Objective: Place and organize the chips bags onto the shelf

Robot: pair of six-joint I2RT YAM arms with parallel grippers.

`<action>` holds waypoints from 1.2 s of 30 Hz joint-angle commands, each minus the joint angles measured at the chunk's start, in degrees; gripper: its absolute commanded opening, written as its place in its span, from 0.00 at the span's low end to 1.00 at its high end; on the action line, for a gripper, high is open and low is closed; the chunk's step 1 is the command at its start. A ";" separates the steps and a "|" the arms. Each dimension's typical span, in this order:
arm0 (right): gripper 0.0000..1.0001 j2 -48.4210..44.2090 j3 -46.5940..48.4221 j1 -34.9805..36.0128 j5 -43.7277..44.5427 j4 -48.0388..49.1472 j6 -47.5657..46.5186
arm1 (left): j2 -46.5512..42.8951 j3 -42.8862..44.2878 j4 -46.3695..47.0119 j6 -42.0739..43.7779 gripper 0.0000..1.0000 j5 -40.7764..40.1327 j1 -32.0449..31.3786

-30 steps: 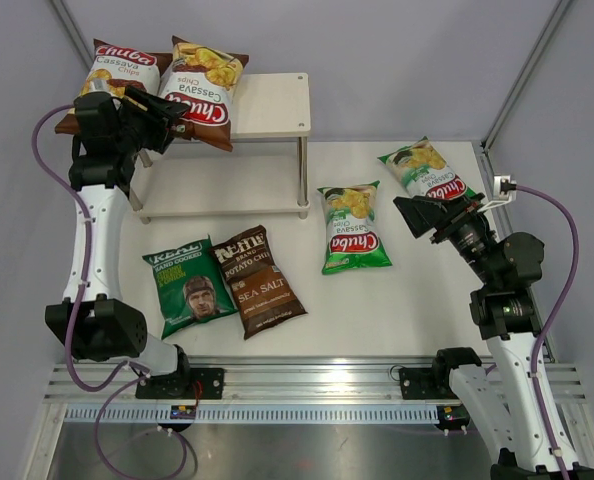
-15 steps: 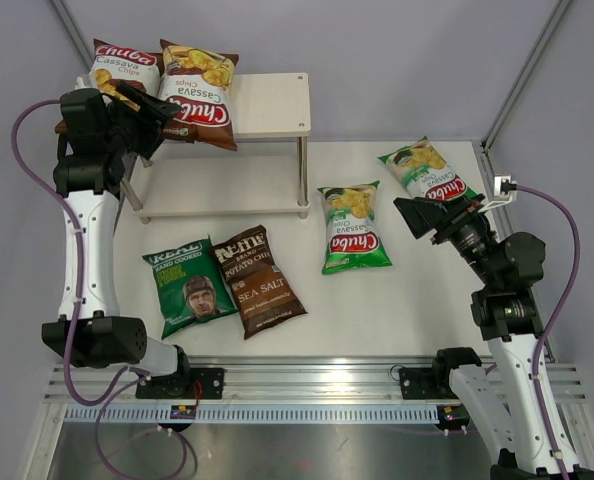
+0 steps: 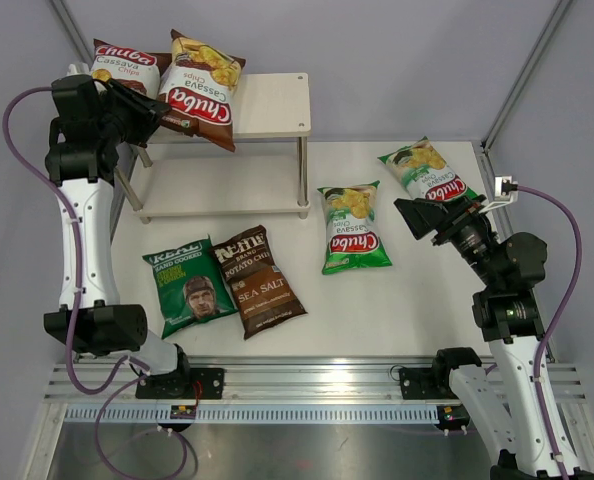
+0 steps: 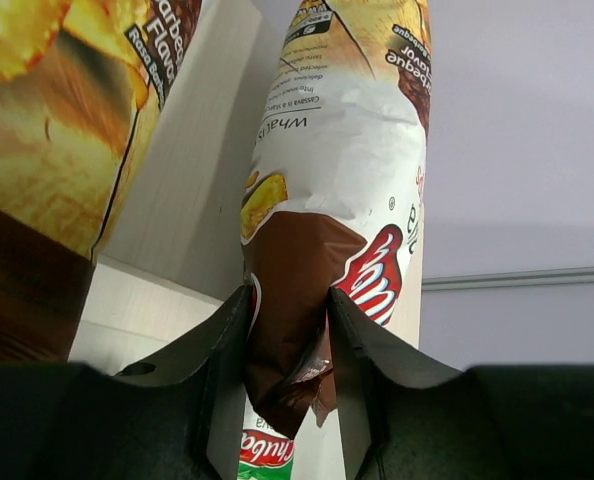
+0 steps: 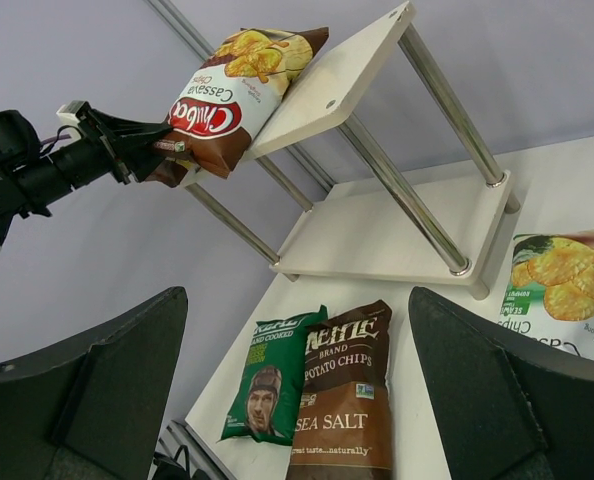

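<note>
My left arm [image 3: 82,230] has swung up and toward the upper left since a second ago, and the brown Chuba bag [image 3: 199,92] has tipped and slid a bit with it. That bag lies on the left part of the top board of the shelf [image 3: 272,105], with its low end hanging off the front edge. The left gripper [image 3: 149,108] is pinching that low corner between its two fingers. A second brown Chuba bag [image 3: 127,65] sits just beside it at the upper left, partly under it.

The other four bags lie flat on the white table [image 3: 397,300]. The Kettle bag [image 3: 259,280] and the dark green bag with a face [image 3: 189,285] touch each other at the lower left. A green Chuba bag [image 3: 352,228] is in the middle. A second green Chuba bag [image 3: 427,170] is at the right, near the right gripper [image 3: 417,215]. The shelf's low board has nothing on it. Plain gray walls [image 3: 397,60] stand around the table.

My left arm stands tall and bends over at the top toward the shelf. My right arm [image 3: 512,300] leans in from the lower right, fingers spread wide, holding nothing.
</note>
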 commanded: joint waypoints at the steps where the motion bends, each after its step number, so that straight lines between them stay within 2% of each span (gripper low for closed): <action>1: 0.99 -0.52 2.32 0.37 0.28 0.48 -1.12 | 3.16 5.39 -0.22 1.54 0.36 -0.87 0.95; 6: 0.99 -0.53 2.41 0.45 0.28 0.31 -1.12 | 5.45 7.60 -1.72 2.33 0.35 -1.84 1.39; 10: 0.99 -0.44 2.50 0.37 0.37 0.04 -1.48 | 3.79 6.55 -1.72 3.30 0.35 -4.03 1.92; 11: 0.99 -0.09 2.58 0.37 0.20 0.04 -1.48 | 3.35 6.46 -1.81 3.48 0.46 -4.73 2.01; 12: 0.99 0.09 2.67 0.37 0.02 0.04 -1.39 | 2.74 6.72 -1.90 3.65 0.51 -5.09 2.18; 17: 0.99 2.98 4.25 0.37 -1.56 -3.28 -1.91 | 3.00 12.86 -5.23 6.46 0.68 -6.58 2.27; 24: 1.00 9.04 6.36 0.37 -7.62 -5.76 -4.28 | 1.51 19.98 -6.73 8.84 0.81 -5.62 2.27; 26: 1.00 12.46 7.24 0.28 -9.99 -8.56 -5.08 | -1.38 19.91 -6.38 10.59 0.90 -5.44 2.36; 27: 1.00 13.61 7.68 0.28 -11.04 -9.01 -5.60 | -2.96 18.95 -5.86 11.12 0.99 -5.09 2.36; 28: 1.00 14.58 7.68 0.37 -11.75 -9.36 -5.69 | -4.55 18.07 -5.16 12.52 0.99 -4.74 2.27; 32: 1.00 16.70 4.96 0.37 -16.23 -3.75 -2.98 | -15.87 5.00 0.02 15.60 0.99 2.10 2.10; 33: 0.99 16.87 4.00 0.37 -16.24 -2.95 -2.10 | -21.73 -3.91 1.25 16.04 0.99 3.33 1.84; 35: 0.99 17.05 3.47 0.37 -16.50 -2.24 -2.09 | -28.61 -12.66 3.72 16.75 0.99 3.08 1.83; 36: 0.99 17.31 3.38 0.37 -16.85 -2.24 -2.35 | -34.91 -21.40 4.25 17.10 0.99 3.00 1.83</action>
